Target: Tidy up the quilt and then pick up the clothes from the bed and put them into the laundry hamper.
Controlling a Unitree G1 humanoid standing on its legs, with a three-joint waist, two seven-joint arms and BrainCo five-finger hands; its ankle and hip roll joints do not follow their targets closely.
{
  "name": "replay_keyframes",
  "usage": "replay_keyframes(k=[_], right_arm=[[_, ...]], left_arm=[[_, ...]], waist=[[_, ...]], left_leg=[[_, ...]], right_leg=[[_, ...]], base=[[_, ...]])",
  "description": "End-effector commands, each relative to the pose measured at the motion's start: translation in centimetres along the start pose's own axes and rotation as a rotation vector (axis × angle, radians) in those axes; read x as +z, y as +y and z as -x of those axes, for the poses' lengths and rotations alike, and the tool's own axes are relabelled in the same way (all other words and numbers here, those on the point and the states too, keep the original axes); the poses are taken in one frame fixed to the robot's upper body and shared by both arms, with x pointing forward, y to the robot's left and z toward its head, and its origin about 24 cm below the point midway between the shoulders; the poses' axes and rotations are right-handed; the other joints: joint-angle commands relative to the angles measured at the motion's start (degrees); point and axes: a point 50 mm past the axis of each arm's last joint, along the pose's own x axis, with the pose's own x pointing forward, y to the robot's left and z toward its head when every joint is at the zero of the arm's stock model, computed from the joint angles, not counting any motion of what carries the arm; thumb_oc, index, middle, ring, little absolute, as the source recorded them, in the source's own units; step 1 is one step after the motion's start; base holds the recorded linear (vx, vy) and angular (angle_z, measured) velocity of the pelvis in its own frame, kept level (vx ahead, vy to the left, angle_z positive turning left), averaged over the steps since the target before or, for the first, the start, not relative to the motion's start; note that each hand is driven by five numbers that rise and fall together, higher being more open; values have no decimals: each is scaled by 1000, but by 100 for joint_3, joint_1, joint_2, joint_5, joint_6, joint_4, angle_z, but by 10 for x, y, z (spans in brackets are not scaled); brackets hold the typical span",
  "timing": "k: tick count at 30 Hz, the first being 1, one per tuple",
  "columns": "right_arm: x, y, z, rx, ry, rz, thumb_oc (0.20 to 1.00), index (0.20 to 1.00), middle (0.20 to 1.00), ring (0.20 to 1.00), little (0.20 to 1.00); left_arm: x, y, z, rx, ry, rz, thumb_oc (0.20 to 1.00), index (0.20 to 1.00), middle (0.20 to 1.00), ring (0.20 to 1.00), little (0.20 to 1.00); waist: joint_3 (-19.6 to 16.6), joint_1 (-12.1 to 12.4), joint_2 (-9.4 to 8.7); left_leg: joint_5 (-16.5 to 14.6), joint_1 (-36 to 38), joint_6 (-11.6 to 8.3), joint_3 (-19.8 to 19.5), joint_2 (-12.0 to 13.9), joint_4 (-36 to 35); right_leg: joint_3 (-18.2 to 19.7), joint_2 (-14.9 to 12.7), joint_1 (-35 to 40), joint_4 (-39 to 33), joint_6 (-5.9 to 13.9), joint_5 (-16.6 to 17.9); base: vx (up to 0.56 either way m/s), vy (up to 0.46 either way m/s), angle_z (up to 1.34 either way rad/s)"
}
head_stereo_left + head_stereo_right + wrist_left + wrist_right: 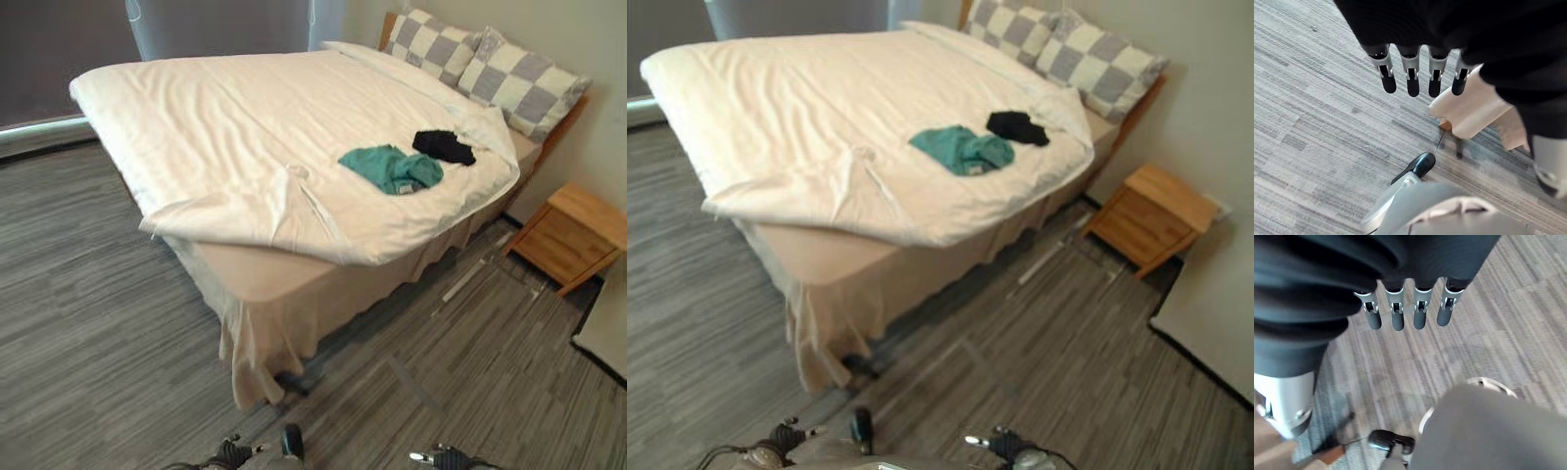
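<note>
Grey striped flooring (88, 323) separates the robot from the bed (284, 284), whose quilt (245, 137) lies skewed, its near corner folded back off the mattress. A teal garment (392, 168) and a black garment (443, 146) lie near the quilt's right edge, below the checked pillows (490, 69). Both hands hang low, well short of the bed: left hand (1410, 73) and right hand (1405, 308), fingers straight and empty. The wrist views show those fingers; the head views give the bed layout. Judging by side, the right hand sits nearer the clothes.
</note>
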Motion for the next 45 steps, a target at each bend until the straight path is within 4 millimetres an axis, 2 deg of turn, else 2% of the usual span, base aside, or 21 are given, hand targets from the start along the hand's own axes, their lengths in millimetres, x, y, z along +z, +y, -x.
replay_keyframes(k=[1,2,3,4,6,8,11,15,17,19,21,22,24,25,26,28,31,37,38,40,45], right_arm=[[12,-11,-1,-30,-29,9,1000,1000,1000,1000,1000],[10,-10,-1,-34,-26,-2,1000,1000,1000,1000,1000],[6,-11,0,-40,-18,-17,1000,1000,1000,1000,1000],[6,-11,0,-40,-18,-17,1000,1000,1000,1000,1000],[3,-11,0,-42,-7,-25,1000,1000,1000,1000,1000],[-10,-10,1,-39,29,-63,1000,1000,1000,1000,1000],[-18,-5,2,-14,55,-47,1000,1000,1000,1000,1000],[-21,-6,3,-11,64,26,1000,1000,1000,1000,1000],[-26,-21,5,-59,73,60,1000,1000,1000,1000,1000],[-33,-31,7,-99,86,47,1000,1000,1000,1000,1000],[-40,-34,9,-111,96,43,1000,1000,1000,1000,1000],[-40,-34,9,-111,96,43,1000,1000,1000,1000,1000],[-47,-39,11,-120,109,14,1000,1000,1000,1000,1000],[-58,-42,15,-131,133,-13,1000,1000,1000,1000,1000],[-58,-42,15,-130,133,-13,1000,1000,1000,1000,1000],[-66,-38,16,-115,149,-29,1000,1000,1000,1000,1000],[-73,-35,19,-104,157,-95,1000,1000,1000,1000,1000],[-57,-37,15,-89,91,-67,1000,1000,1000,1000,1000],[-39,-44,13,-103,29,-51,1000,1000,1000,1000,1000],[-27,-47,12,-113,-25,-62,1000,1000,1000,1000,1000],[-17,-52,12,-148,-74,-91,1000,1000,1000,1000,1000]], left_arm=[[3,-9,0,-20,-13,-7,1000,1000,1000,1000,1000],[5,-8,0,-16,-23,2,1000,1000,1000,1000,1000],[7,-8,0,-14,-33,-8,1000,1000,1000,1000,1000],[7,-8,0,-14,-33,-8,1000,1000,1000,1000,1000],[9,-9,0,-16,-39,-18,1000,1000,1000,1000,1000],[10,-12,0,-20,-45,-40,1000,1000,1000,1000,1000],[-1,-8,1,1,-12,-6,1000,1000,1000,1000,1000],[-7,-1,1,39,-3,84,1000,1000,1000,1000,1000],[17,23,0,131,-119,255,1000,1000,1000,1000,1000],[59,61,7,244,-322,329,1000,1000,1000,1000,1000],[86,98,25,334,-511,326,1000,1000,1000,1000,1000],[86,98,25,334,-511,326,1000,1000,1000,1000,1000],[109,136,50,445,-674,306,1000,1000,1000,1000,1000],[136,158,77,511,-829,220,1000,1000,1000,1000,1000],[136,158,77,511,-828,220,1000,1000,1000,1000,1000],[161,183,118,613,-986,76,1000,1000,1000,1000,1000],[199,200,170,747,-1155,-159,1000,1000,1000,1000,1000],[245,207,196,858,-1215,-321,1000,1000,1000,1000,1000],[273,210,212,946,-1249,-380,1000,1000,1000,1000,1000],[293,217,224,1027,-1231,-440,1000,1000,1000,1000,1000],[328,226,247,1162,-1174,-568,1000,1000,1000,1000,1000]], waist=[[263,148,276],[213,128,250],[121,77,197],[119,76,198],[84,20,169],[15,-128,132],[-32,-132,78],[-40,-92,219],[0,12,424],[112,-5,473],[139,-36,437],[135,-37,437],[135,-58,411],[100,-120,472],[99,-117,470],[28,-151,491],[-30,-354,537],[161,-671,614],[353,-789,622],[497,-919,635],[856,-1006,647]], left_leg=[[-151,437,-380,68,137,-18],[-242,471,-456,-89,161,-18],[-355,466,-569,-362,148,-18],[-355,463,-569,-362,149,-18],[-434,494,-615,-525,132,-18],[-577,638,-767,-912,232,-18],[-667,855,-976,-1249,427,-18],[-482,858,-1252,-1476,857,-18],[43,660,-1486,-1581,1111,11],[391,333,-1460,-1209,1157,297],[191,252,-1330,-759,999,480],[191,248,-1330,-759,999,481],[-95,165,-1219,-606,700,575],[-13,170,-1243,-128,736,484],[-10,174,-1243,-123,735,479],[-12,326,-1247,-121,706,187],[-19,499,-1283,107,757,-18],[-107,374,-1273,382,805,-18],[-82,131,-1251,444,797,-18],[-142,-62,-1297,444,814,-18],[-4,-613,-1285,459,834,1]], right_leg=[[-439,17,57,-2109,-63,1609],[-466,-199,50,-2800,-191,1517],[-87,-283,133,-3968,-220,1646],[-89,-282,132,-3970,-220,1647],[386,-351,84,-4395,-182,1860],[1535,-603,-58,-4923,-20,2424],[1319,-550,178,-5129,56,2281],[934,-194,391,-5239,-123,1726],[519,24,537,-5239,-290,1324],[115,14,671,-5239,-342,1238],[-22,28,731,-5239,-381,1158],[-22,28,727,-5239,-381,1158],[-112,41,766,-5239,-412,1140],[-203,96,781,-5239,-421,1093],[-198,96,779,-5239,-421,1093],[-208,147,804,-5239,-407,1072],[-180,180,768,-5239,-376,1084],[116,192,300,-5239,-363,1213],[267,202,-85,-5219,-356,1328],[426,203,-369,-5163,-291,1326],[472,124,-1022,-4891,-254,1358]], base=[[283,-141,81],[412,-285,106],[412,-284,98],[359,-280,65],[197,-137,86],[450,-370,78],[484,-458,122],[226,-337,69],[131,-282,62],[2,-193,71],[-3,-134,107],[31,-141,89],[41,-116,25],[32,-42,20],[58,-13,25],[111,-32,26],[108,4,-2],[-71,32,-25],[-205,52,-30],[-140,44,-28],[-163,1,-23]])
